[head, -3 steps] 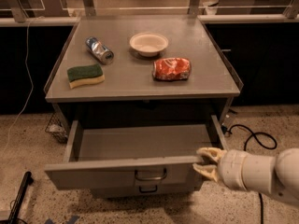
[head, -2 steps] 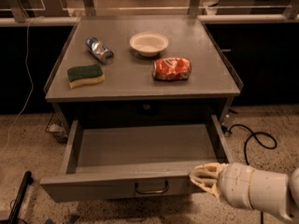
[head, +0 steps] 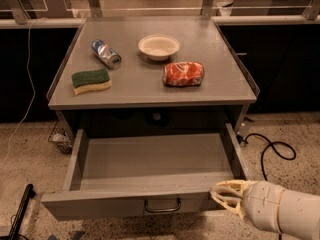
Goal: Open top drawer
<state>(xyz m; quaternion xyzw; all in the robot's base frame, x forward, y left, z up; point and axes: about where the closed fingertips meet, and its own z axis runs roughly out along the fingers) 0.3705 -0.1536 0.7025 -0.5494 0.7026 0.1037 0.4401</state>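
The top drawer [head: 150,164] of the grey metal cabinet stands pulled far out, and its shallow grey tray is bare. Its front panel [head: 100,206] has a small bracket pull handle [head: 162,205] at the centre. My gripper [head: 225,194], pale cream on a white arm from the lower right, sits at the right end of the drawer front, against its top edge. The lower drawers are hidden under the open one.
On the cabinet top [head: 150,86] lie a green and yellow sponge [head: 91,80], a tipped blue can [head: 106,53], a white bowl [head: 158,47] and a red soda can [head: 183,74]. A black cable [head: 270,149] loops on the floor at right. A black bar [head: 20,209] lies at lower left.
The drawer has slid further out toward the camera. My gripper moved toward the camera with the drawer front, staying at its right end.
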